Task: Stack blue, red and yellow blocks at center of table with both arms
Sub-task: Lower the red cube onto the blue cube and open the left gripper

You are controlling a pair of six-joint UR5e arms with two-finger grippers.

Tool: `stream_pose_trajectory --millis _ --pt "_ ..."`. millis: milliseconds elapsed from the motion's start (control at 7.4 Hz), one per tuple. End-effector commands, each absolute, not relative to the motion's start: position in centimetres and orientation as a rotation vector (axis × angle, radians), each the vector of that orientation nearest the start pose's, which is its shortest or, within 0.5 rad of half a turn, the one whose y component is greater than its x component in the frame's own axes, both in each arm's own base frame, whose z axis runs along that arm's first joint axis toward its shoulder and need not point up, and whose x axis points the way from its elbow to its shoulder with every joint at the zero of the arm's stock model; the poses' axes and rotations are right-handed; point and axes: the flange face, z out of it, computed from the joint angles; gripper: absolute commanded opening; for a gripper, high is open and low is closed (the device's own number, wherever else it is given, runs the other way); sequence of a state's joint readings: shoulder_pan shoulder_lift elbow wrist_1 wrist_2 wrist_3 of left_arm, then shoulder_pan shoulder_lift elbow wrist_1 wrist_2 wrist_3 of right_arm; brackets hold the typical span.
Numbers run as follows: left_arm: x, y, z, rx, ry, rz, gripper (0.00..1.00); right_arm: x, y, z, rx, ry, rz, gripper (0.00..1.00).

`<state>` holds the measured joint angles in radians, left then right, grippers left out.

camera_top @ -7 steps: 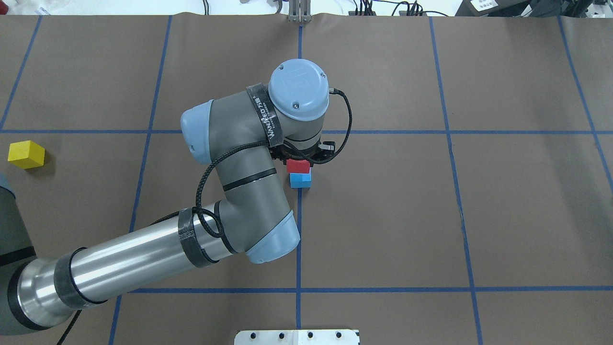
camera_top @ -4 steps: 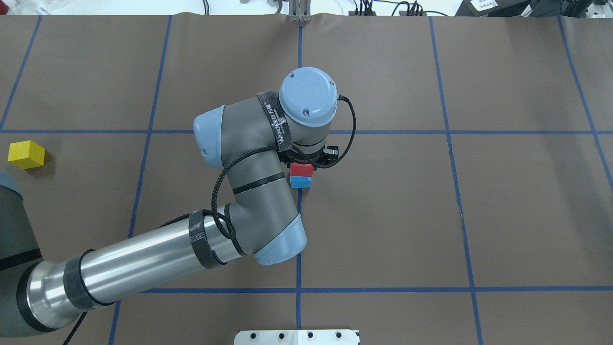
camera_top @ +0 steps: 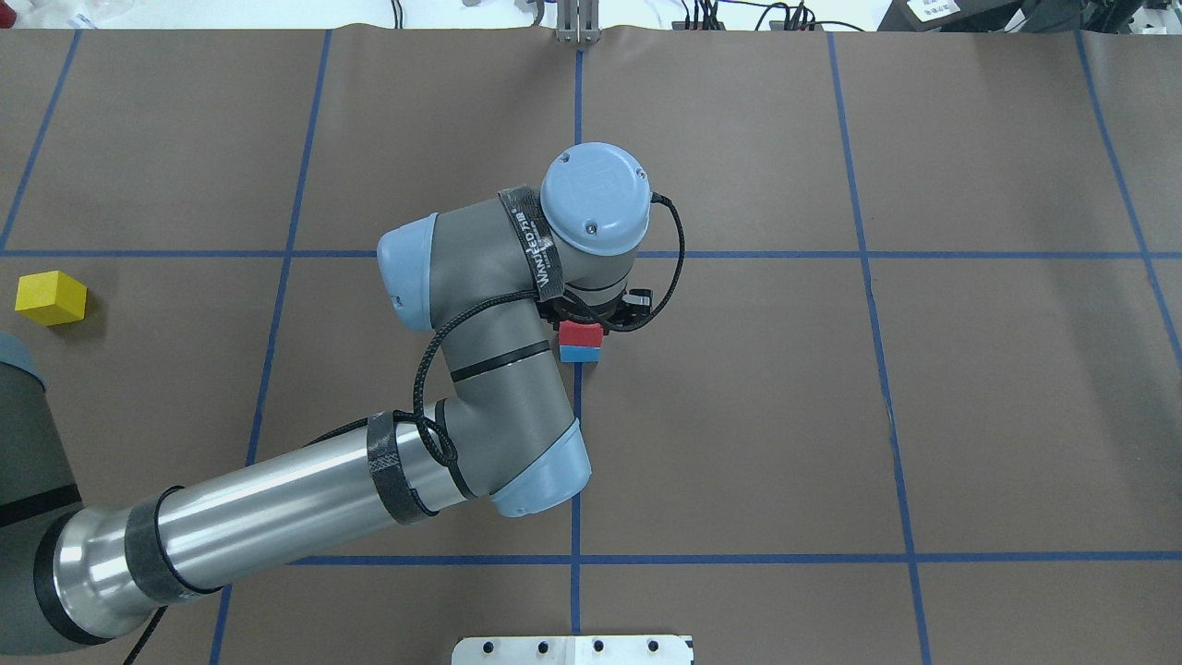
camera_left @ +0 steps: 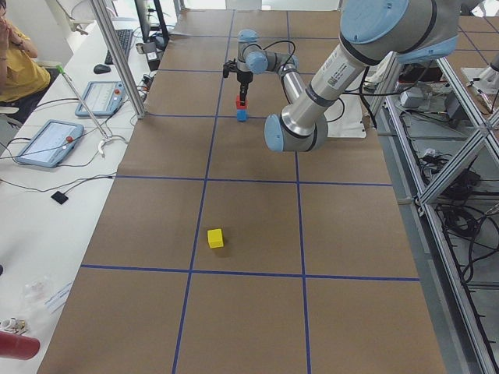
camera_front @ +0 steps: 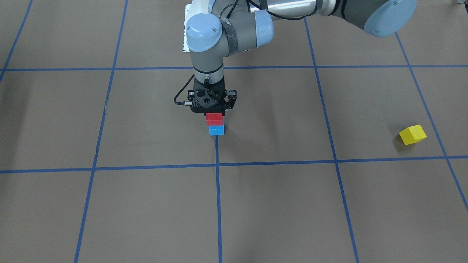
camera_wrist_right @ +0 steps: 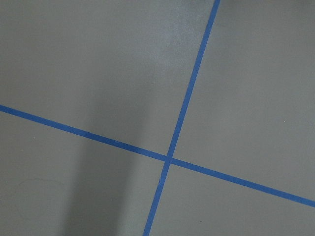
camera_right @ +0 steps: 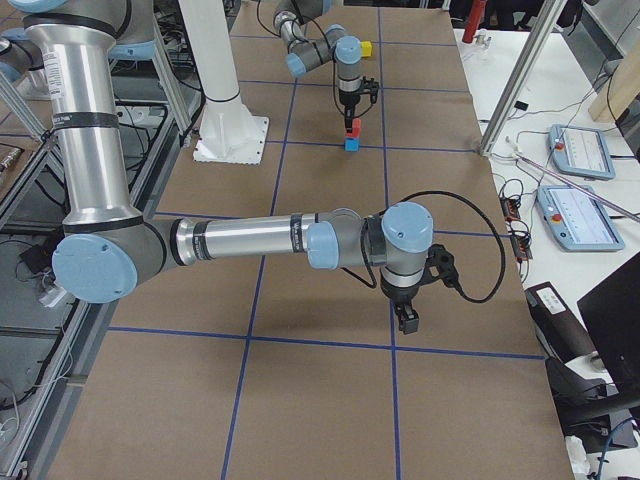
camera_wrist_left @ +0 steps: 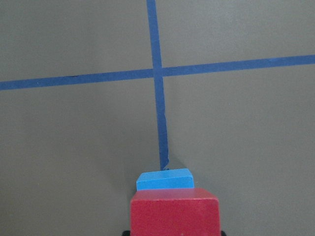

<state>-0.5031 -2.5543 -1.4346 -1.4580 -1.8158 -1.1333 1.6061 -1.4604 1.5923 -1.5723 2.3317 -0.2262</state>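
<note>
The red block (camera_front: 214, 118) sits slightly off-centre on the blue block (camera_front: 216, 130) beside a grid crossing near the table's (camera_top: 831, 416) centre. My left gripper (camera_front: 214, 114) points straight down and is shut on the red block (camera_wrist_left: 174, 214), which fills the bottom of the left wrist view with the blue block (camera_wrist_left: 165, 179) showing just beyond it. The yellow block (camera_top: 51, 297) lies alone far out on my left side. My right gripper (camera_right: 408, 322) hangs low over bare table at my right end; I cannot tell whether it is open or shut.
The white pedestal base (camera_top: 572, 649) is at the table's near edge. Along the far side runs a white bench with tablets (camera_left: 47, 140) and cables, and a person (camera_left: 19, 54) sits there. Metal frame posts (camera_left: 117, 58) stand at that edge.
My left arm has shifted slightly right and lowered the red block, closing the gap until it rests on the blue block. The yellow block has not moved.
</note>
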Motion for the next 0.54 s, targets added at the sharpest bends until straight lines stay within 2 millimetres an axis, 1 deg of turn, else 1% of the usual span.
stream_pose_trajectory --millis 0,135,270,405 --pt "60.65 -45.83 10.87 0.124 0.76 0.028 0.41 8.38 -54.13 59.19 0.222 -0.739 -0.229 1.0" --pt "60.77 -45.77 10.79 0.13 0.774 0.031 0.58 8.38 -54.13 59.19 0.222 -0.739 -0.229 1.0" --pt "60.76 -45.78 10.77 0.133 0.774 0.031 0.7 8.38 -54.13 59.19 0.222 -0.739 -0.229 1.0" --pt "60.77 -45.79 10.89 0.132 0.773 0.031 0.74 8.38 -54.13 59.19 0.222 -0.739 -0.229 1.0"
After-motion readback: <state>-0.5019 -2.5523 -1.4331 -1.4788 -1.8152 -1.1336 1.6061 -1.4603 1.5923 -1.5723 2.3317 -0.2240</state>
